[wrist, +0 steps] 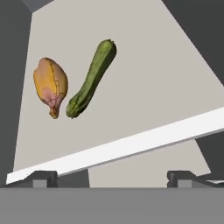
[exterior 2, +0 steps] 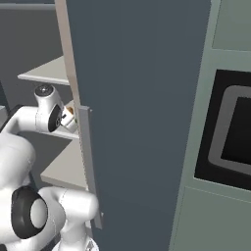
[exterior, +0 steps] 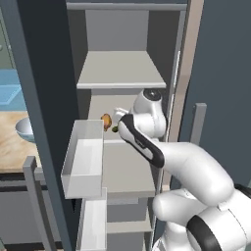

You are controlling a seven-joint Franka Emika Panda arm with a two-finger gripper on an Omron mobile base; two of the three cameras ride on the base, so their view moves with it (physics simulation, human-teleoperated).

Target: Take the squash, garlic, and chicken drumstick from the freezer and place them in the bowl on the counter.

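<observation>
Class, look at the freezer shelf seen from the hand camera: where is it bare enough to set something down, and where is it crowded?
Bare: the wide stretch of shelf right of the squash, up to the dark side wall, and the strip between both foods and the shelf's pale front edge. Crowded: the left part, where the chicken drumstick lies close beside the squash.

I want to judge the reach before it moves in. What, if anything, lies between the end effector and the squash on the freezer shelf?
Nothing visible blocks it. In the hand view the open end effector faces the squash across bare shelf. The chicken drumstick lies close beside the squash, off to one side, not in the path.
</observation>
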